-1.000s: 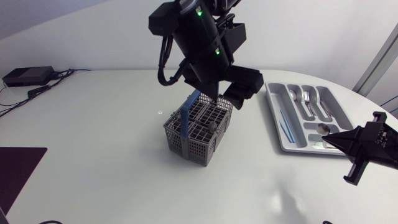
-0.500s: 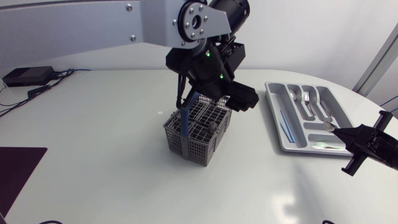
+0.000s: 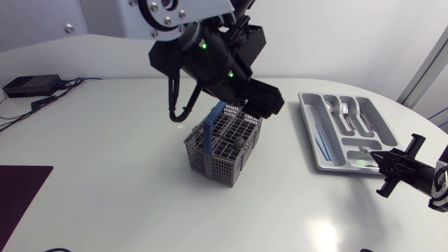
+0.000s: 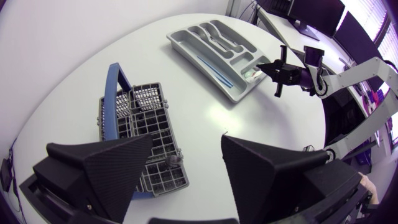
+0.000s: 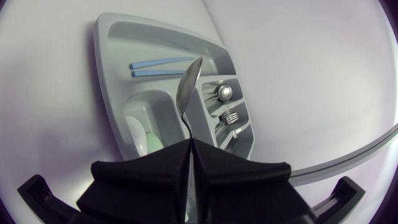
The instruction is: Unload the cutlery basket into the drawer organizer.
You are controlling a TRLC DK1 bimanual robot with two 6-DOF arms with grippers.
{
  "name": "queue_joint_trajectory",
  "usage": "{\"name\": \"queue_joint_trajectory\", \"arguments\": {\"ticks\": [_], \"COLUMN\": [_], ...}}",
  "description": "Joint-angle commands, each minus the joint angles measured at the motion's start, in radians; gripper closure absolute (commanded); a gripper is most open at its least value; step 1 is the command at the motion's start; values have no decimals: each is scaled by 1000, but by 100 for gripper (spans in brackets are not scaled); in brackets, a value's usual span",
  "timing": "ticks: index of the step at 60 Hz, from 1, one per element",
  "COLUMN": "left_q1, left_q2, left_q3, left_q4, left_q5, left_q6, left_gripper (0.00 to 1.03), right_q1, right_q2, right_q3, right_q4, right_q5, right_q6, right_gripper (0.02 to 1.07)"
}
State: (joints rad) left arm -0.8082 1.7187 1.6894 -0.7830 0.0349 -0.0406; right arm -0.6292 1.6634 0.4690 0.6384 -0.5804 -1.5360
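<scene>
A grey mesh cutlery basket (image 3: 222,145) with an upright blue handle (image 3: 212,124) stands mid-table. My left gripper (image 3: 246,105) hangs open just above it. In the left wrist view the basket (image 4: 140,124) lies under and ahead of the open fingers (image 4: 106,165), with a metal piece (image 4: 174,158) in one cell. The grey drawer organizer (image 3: 309,133) is at the right. My right gripper (image 3: 389,166) is at its near end, shut on a metal spoon (image 5: 188,87) that points over the tray (image 5: 112,74).
The organizer holds blue chopsticks (image 5: 160,64), forks and spoons (image 5: 225,106) and a pale green piece (image 5: 149,143). A black box with cables (image 3: 31,85) sits at the far left, and a dark mat (image 3: 17,199) lies at the left front corner.
My left arm has swung and turned leftward above the basket, its gripper staying open. My right gripper with the spoon has turned and shifted slightly lower by the organizer's near end.
</scene>
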Motion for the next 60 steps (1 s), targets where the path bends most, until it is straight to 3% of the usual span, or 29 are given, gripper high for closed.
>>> {"name": "queue_joint_trajectory", "arguments": {"ticks": [1, 25, 28, 32, 37, 44, 52, 60], "left_q1": [-2, 4, 4, 7, 14, 21, 23, 32], "left_q2": [-44, -114, -122, -131, -143, -160, -191, -226], "left_q3": [-50, -135, -139, -146, -154, -169, -188, -211], "left_q4": [14, 44, 44, 44, 44, 44, 44, 44], "left_q5": [-7, -7, -7, -7, -7, -7, -7, -7], "left_q6": [25, 31, 33, 34, 36, 36, 38, 36], "left_gripper": [12, 12, 12, 12, 12, 12, 12, 12], "right_q1": [19, 43, 43, 40, 36, 39, 65, 100], "right_q2": [39, 193, 193, 179, 137, 65, -73, -241], "right_q3": [-24, -13, -13, -24, -47, -69, -124, -150], "right_q4": [52, 202, 202, 202, 196, 185, 155, 10], "right_q5": [22, 143, 149, 156, 154, 151, 151, 157], "right_q6": [-55, -102, -101, -102, -90, -62, -27, 7], "right_gripper": [101, 99, 86, 57, 36, 27, 27, 24]}}
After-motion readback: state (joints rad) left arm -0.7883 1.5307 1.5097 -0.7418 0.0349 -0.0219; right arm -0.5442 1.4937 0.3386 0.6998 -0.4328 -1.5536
